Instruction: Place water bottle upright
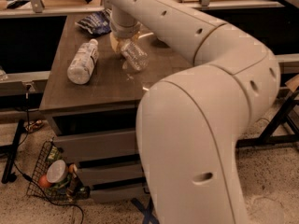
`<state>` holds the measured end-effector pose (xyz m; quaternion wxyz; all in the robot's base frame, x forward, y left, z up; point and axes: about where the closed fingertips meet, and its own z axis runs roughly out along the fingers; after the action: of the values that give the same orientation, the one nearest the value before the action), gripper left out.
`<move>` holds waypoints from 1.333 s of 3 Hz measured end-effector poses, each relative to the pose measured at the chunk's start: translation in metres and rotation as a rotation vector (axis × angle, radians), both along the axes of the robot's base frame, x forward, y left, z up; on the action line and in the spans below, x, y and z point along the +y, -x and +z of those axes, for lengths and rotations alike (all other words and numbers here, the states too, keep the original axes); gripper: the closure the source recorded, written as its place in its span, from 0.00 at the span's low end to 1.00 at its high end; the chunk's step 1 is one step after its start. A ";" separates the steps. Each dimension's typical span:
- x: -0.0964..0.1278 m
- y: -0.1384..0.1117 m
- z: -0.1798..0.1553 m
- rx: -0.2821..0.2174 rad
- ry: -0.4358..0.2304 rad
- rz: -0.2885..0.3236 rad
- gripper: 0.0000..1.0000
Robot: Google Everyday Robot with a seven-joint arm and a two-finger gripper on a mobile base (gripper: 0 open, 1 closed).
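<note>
The water bottle (135, 56) is small, clear and ribbed. It lies at a slant on the middle of the dark wooden table (93, 94), its upper end in my gripper and its lower end pointing down to the right. My gripper (121, 44) comes down from the wrist at the back of the table and is shut on the bottle's upper end. The yellowish fingers (115, 43) are partly hidden by the wrist and the bottle. The bottle's cap is hidden.
A larger whitish bottle (83, 61) with a pale label lies on its side at the table's left. A dark snack bag (95, 21) lies at the back. My arm's elbow fills the right foreground. A wire basket (55, 175) with items sits on the floor at the left.
</note>
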<state>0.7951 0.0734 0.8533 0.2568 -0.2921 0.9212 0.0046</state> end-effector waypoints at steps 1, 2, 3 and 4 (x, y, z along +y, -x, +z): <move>-0.005 0.003 0.036 -0.083 -0.061 0.042 1.00; -0.012 0.014 0.088 -0.208 -0.195 0.140 1.00; -0.018 0.021 0.121 -0.333 -0.389 0.235 1.00; -0.047 0.010 0.145 -0.465 -0.614 0.245 1.00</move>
<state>0.7846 0.0265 0.9979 0.5313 -0.3026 0.7527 0.2441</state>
